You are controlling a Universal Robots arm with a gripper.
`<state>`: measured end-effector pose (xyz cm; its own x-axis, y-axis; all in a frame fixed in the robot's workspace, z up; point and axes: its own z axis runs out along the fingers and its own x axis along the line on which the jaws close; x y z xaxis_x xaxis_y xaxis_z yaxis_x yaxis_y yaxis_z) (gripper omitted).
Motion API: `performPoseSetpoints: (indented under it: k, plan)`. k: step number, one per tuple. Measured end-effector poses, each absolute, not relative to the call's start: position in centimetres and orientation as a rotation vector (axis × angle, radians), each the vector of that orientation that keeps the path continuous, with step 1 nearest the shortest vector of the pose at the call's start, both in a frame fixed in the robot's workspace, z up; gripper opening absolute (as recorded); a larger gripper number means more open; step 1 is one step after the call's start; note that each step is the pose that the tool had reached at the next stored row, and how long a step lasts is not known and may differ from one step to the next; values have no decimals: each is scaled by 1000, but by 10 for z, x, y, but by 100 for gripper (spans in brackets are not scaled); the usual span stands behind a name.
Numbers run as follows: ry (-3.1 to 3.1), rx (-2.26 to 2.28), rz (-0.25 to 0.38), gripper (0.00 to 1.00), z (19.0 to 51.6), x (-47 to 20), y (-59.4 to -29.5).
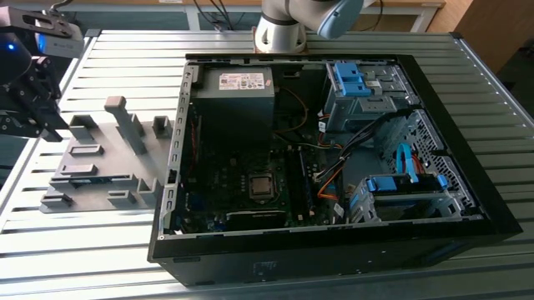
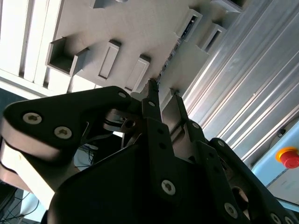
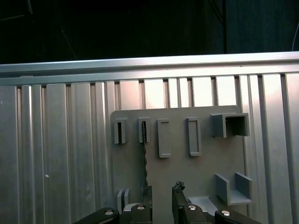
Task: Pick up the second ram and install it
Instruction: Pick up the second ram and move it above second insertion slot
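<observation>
While the black two-fingered gripper [image 3: 162, 190] hangs above the flat grey plastic fixture plate [image 3: 205, 172], its fingers [image 3: 178, 189] stand a narrow gap apart with nothing clamped between them. Bare grey plate shows through the gap in both wrist views. The second ram [image 3: 145, 158], a thin long circuit-board stick seen edge-on as a dark line, stands on its edge in the plate. It runs from one of the small upright slot blocks [image 3: 144, 130] along one edge of the plate toward the fingers. One fingertip lines up with the stick's near end in the first wrist view, but whether they touch cannot be told. In the exterior view the plate lies on the ribbed metal counter [image 1: 125, 56], just beside the open black computer case [image 1: 334, 262], on the exterior view's left of it.
</observation>
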<state>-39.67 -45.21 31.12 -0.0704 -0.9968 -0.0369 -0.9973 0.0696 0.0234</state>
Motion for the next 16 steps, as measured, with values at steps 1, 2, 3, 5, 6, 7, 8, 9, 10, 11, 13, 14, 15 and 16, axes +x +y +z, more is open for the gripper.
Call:
performPoseSetpoints:
  k: [1, 2, 3, 5, 6, 7, 8, 9, 10, 11, 13, 14, 15, 16]
  plan:
    - [2289, -2135, 66, 31, 310, -397, -452]
    - [2289, -2135, 66, 31, 309, -397, -453]
    - [2288, -2135, 66, 31, 308, -397, -453]
    - [2288, -2137, 66, 31, 306, -397, -454]
    - [2285, -2139, 66, 31, 305, -397, -454]
    - [2281, -2144, 66, 31, 304, -397, -454]
    - [2273, -2152, 66, 31, 304, -397, -454]
    - [2262, -2164, 66, 31, 303, -397, -454]
    - [2248, -2179, 67, 31, 302, -397, -454]
    - [2237, -2191, 67, 31, 301, -397, -454]
    - [2231, -2197, 67, 31, 299, -398, -454]
    - [2231, -2197, 67, 31, 297, -398, -454]
    - [2231, -2197, 67, 31, 296, -398, -454]
    - [2231, -2197, 67, 31, 295, -398, -454]
